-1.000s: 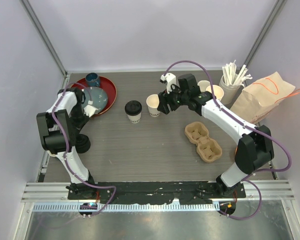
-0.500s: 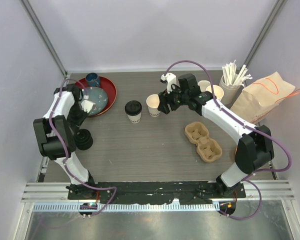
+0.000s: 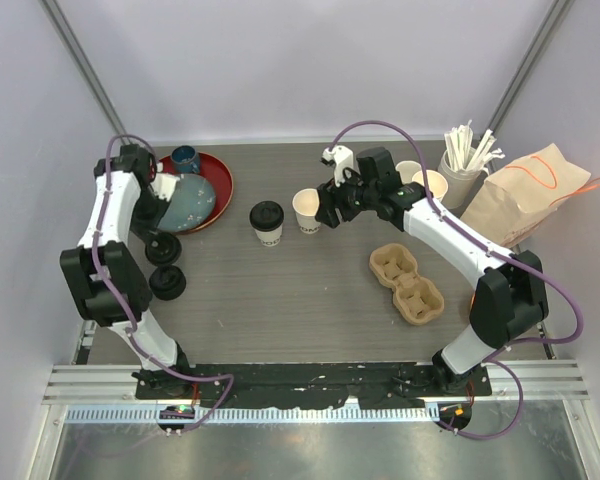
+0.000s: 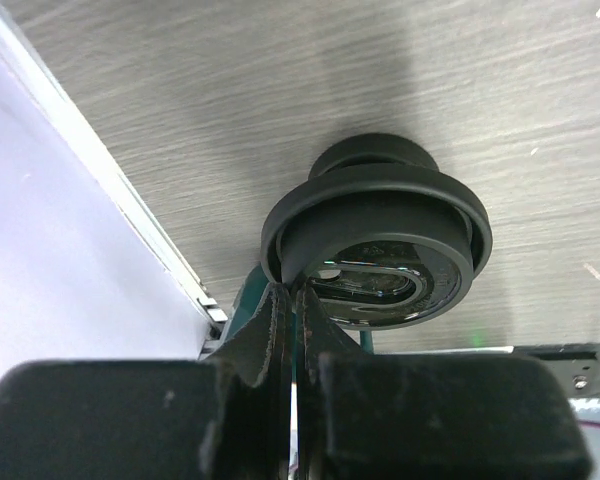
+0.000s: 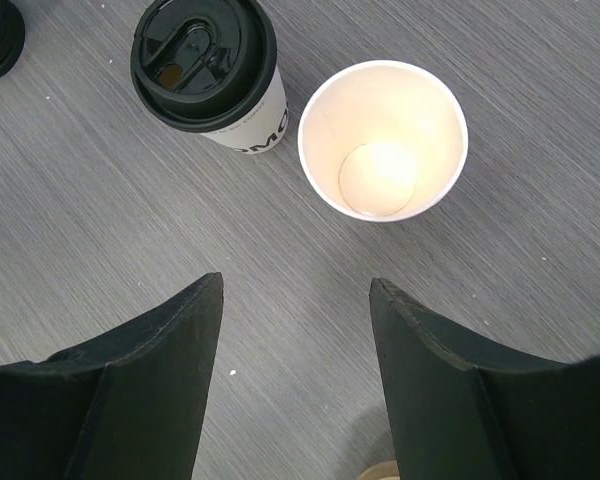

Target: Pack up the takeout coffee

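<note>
Now right fingers (image 5: 130, 400) gape near the lidless cup (image 5: 383, 140); left fingers (image 4: 260, 340) pinch a black lid (image 4: 380, 240).

The tray (image 3: 223, 180) sits in the back left corner of the counter (image 3: 310, 300). By the left edge lies a lid pile (image 3: 167, 282). Just behind it, the left pincer (image 4: 292, 300) holds one lid (image 4: 380, 240). The lidded cup (image 3: 267, 222) stands mid-counter, with the open cup (image 3: 307, 210) just right of it. The cup carrier (image 3: 407, 283) lies further right and nearer the front.

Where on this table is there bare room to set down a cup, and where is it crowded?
Free: the wide near-middle stretch between the loose lids and the cardboard carrier; also the back strip beside the red tray. Crowded: far right, around the bag and straws.
</note>
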Robot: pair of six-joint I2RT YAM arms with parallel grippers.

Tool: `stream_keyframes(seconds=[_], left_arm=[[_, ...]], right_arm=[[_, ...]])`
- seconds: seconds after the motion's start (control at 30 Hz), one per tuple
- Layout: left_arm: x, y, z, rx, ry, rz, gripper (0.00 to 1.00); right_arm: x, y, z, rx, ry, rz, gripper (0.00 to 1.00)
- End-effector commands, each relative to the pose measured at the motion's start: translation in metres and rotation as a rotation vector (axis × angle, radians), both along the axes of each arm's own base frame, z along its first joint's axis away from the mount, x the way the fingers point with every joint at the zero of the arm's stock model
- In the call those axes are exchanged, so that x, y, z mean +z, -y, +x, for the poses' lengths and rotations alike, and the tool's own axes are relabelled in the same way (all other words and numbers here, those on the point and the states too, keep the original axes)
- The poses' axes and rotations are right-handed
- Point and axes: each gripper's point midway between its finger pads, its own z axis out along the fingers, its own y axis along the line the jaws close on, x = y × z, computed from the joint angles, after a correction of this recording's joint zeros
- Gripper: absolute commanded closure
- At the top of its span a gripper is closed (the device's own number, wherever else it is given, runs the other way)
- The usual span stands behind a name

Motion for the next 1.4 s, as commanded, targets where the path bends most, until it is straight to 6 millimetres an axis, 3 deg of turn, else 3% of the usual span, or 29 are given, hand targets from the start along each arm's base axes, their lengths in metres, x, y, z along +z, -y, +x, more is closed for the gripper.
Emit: stream_keyframes(seconds=[0.0,0.1,0.13,0.2,0.27,0.3,0.5,0.53,0.7,0.93,1.03,1.23,1.37], left_arm=[[0.051,0.022,0.004,0.035,0.135,-0.024,1.0],[0.072,0.046,0.018,-0.024,0.189,-0.018,1.0],[0.085,0.065,0.025,-0.08,0.221,-0.02,1.0],[0.099,0.082,0.038,-0.119,0.252,-0.02,1.0],[0.105,0.108,0.044,-0.179,0.252,-0.031,1.0],[0.117,0.116,0.051,-0.195,0.29,-0.037,1.0],[0.121,0.168,0.07,-0.308,0.308,-0.063,1.0],[0.122,0.177,0.07,-0.33,0.312,-0.07,1.0],[0.118,0.194,0.07,-0.368,0.31,-0.093,1.0],[0.115,0.201,0.067,-0.388,0.316,-0.119,1.0],[0.114,0.204,0.064,-0.395,0.312,-0.122,1.0],[0.116,0.217,0.056,-0.437,0.31,-0.13,1.0],[0.112,0.229,0.047,-0.473,0.294,-0.142,1.0]], right_arm=[[0.041,0.005,0.012,-0.089,0.06,0.099,0.34],[0.05,0.016,0.028,-0.187,0.038,0.171,0.35],[0.05,0.024,0.034,-0.222,0.033,0.179,0.35],[0.047,0.03,0.045,-0.273,0.027,0.173,0.35],[0.047,0.031,0.056,-0.314,0.024,0.178,0.36],[0.043,0.029,0.065,-0.331,0.017,0.174,0.36],[0.022,0.019,0.098,-0.381,-0.038,0.16,0.41],[0.005,0.018,0.104,-0.387,-0.065,0.138,0.42],[-0.017,0.005,0.115,-0.37,-0.117,0.097,0.48],[-0.052,-0.005,0.112,-0.348,-0.177,0.012,0.57],[-0.06,-0.007,0.108,-0.342,-0.185,-0.025,0.7],[-0.048,0.003,0.091,-0.343,-0.155,-0.095,0.93],[-0.042,0.013,0.064,-0.334,-0.164,-0.146,0.99]])
